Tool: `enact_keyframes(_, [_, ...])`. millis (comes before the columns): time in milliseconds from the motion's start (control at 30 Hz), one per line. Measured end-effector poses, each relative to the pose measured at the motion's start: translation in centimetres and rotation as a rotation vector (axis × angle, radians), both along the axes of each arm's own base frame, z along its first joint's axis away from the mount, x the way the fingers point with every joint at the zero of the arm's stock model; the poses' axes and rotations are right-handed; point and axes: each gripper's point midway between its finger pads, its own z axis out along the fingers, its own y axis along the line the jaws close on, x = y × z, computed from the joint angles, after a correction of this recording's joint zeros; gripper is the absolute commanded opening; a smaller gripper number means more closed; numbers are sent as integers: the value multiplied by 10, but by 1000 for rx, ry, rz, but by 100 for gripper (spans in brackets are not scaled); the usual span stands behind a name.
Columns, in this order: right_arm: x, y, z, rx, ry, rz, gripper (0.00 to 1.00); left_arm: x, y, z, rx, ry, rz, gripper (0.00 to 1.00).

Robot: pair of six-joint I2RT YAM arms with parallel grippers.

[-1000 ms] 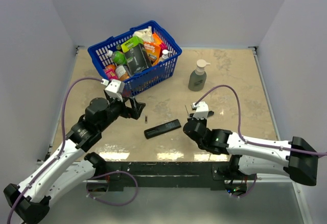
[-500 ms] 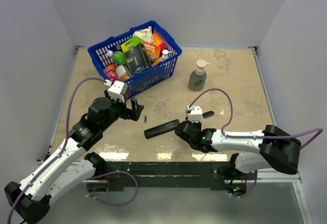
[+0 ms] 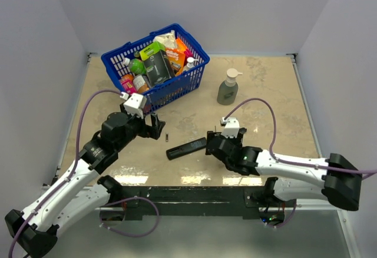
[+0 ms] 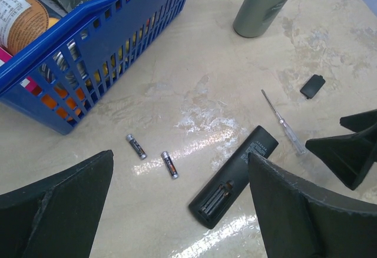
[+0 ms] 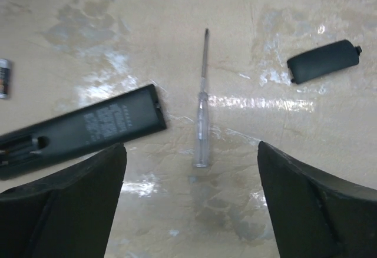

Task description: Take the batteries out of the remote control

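From above, the left gripper hangs with its jaws spread wide, gripping nothing. The right gripper also has its jaws parted and released. The remote lies flat on the table between the two, one end just off the right jaws. Of the batteries, only one thin sliver shows, just ahead of the left jaws. The basket stands beyond the left jaws and the bottle beyond the right.

In the left wrist view, both batteries lie on the table ahead of the open jaws, apart from each other and outside the remote, which sits toward the right finger with its recessed slot up. A screwdriver and a small cover lie farther out.

In the right wrist view, the jaws stand wide. The screwdriver lies on the table between them, pointing away. The remote reaches in past the left finger, its far end blurred. The cover lies ahead of the right finger.
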Motion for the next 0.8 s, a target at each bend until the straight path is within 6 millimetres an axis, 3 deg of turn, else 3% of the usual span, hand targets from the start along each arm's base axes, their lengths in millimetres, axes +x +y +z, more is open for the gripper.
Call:
enact_keyframes(233, [-3, 15, 76, 143, -87, 130, 99, -6, -5, 9, -29, -21, -41, 100])
enact_keyframes(433, [-14, 24, 140, 349, -130, 189, 99, -20, -11, 45, -127, -140, -117, 100])
enact_keyframes(633, [-25, 4, 189, 485, -208, 194, 99, -32, -10, 66, -186, -227, -148, 100])
enact_keyframes(800, [-34, -19, 216, 542, -278, 201, 98, -32, -10, 66, -188, -230, -148, 100])
